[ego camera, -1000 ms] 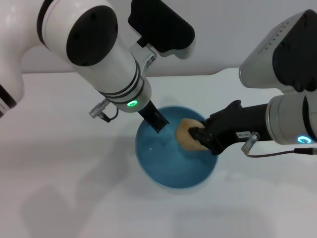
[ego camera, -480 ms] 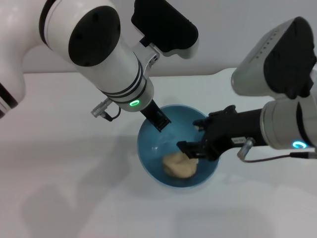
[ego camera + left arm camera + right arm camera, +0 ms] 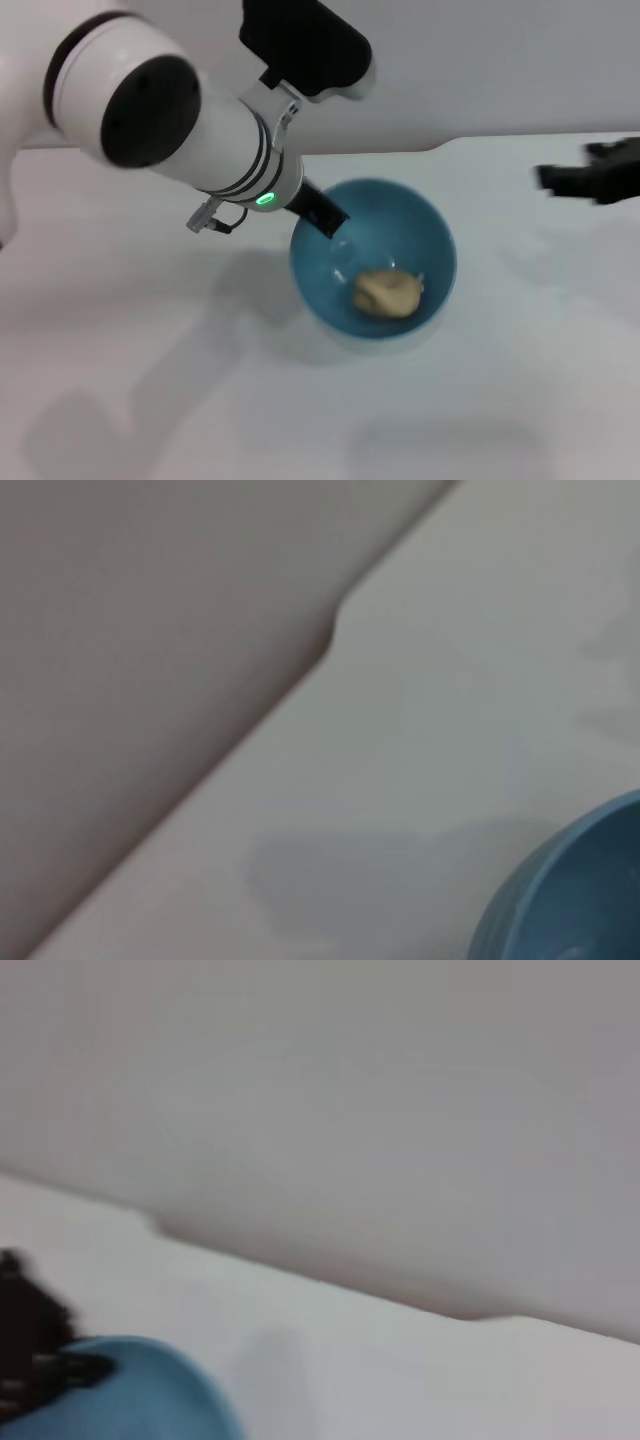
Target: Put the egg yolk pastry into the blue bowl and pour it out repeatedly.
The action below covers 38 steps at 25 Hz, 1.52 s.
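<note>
The blue bowl (image 3: 335, 285) is held above the white table at mid-scene. The egg yolk pastry (image 3: 388, 293), a pale tan ball, lies free inside it on the near-right side. My left gripper (image 3: 325, 217) reaches down from the left and is shut on the bowl's back-left rim, one black finger (image 3: 318, 208) showing inside the wall. My right gripper (image 3: 590, 178) hangs blurred at the far right edge, well clear of the bowl. A slice of the bowl (image 3: 570, 890) shows in the left wrist view, and the bowl (image 3: 140, 1390) also shows in the right wrist view.
The white table (image 3: 150, 380) runs to a back edge with a small step (image 3: 440, 148) against a grey wall. My bulky left arm (image 3: 180, 120) hangs over the table's left back part. Bare surface lies in front of and to the right of the bowl.
The right gripper let go of the pastry, which dropped into the bowl, and then pulled away to the far right. The left arm and the bowl shifted slightly back and right.
</note>
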### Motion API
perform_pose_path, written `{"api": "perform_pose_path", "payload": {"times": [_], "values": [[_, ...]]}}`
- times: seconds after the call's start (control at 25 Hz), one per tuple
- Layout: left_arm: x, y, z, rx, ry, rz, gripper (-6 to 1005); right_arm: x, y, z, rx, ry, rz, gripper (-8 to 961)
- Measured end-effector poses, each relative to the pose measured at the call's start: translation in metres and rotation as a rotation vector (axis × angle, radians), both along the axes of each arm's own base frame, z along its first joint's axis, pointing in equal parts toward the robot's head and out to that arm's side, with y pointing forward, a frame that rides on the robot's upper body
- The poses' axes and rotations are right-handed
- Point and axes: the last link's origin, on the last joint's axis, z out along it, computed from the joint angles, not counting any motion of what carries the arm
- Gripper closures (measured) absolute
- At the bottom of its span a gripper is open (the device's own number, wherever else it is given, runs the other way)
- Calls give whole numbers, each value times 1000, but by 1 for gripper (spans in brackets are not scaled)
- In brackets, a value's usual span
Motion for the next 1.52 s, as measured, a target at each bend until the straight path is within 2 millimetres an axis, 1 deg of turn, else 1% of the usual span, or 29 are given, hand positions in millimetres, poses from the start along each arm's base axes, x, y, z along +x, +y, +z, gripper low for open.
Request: {"api": "perform_pose_path", "payload": {"times": [0.04,0.12,0.2,0.32,0.44,0.48,0.52,0.56,0.64,0.68,0.8,0.88,1.04,1.16,1.24,1.36,1.52], "values": [[-1,1,-1,17,-27,-15,993,10,0,9,31,7,-36,351],[-2,1,-7,45,-79,-62,993,24,-2,17,61,19,-86,352],[-1,-2,-15,75,-145,-130,993,39,-6,21,74,30,-140,353],[-1,-12,-25,125,-263,-231,992,57,-10,24,84,38,-203,355],[-2,-21,-29,188,-384,-322,992,75,-14,29,101,45,-264,357],[-5,-26,-32,223,-445,-371,991,85,-17,33,112,51,-299,358],[-5,-26,-32,223,-445,-371,991,88,-18,33,115,51,-308,358],[-5,-28,-34,235,-468,-394,991,88,-18,33,115,51,-308,359],[-10,-36,-39,267,-532,-465,990,95,-21,36,122,50,-332,360],[-10,-36,-39,267,-532,-465,989,97,-22,36,122,50,-340,361],[-19,-43,-44,306,-596,-568,988,102,-24,36,122,51,-355,363],[-26,-50,-46,318,-637,-669,988,103,-24,34,116,50,-357,364],[-25,-59,-38,350,-702,-827,987,102,-23,32,108,49,-352,367],[-25,-55,-28,456,-680,-859,986,99,-21,32,103,47,-335,368],[-25,-55,-28,456,-680,-859,986,99,-21,32,103,47,-335,370],[-25,-56,-24,506,-678,-875,986,99,-21,31,102,49,-333,372],[-27,-60,-14,622,-696,-875,986,100,-21,29,98,54,-337,374]]}}
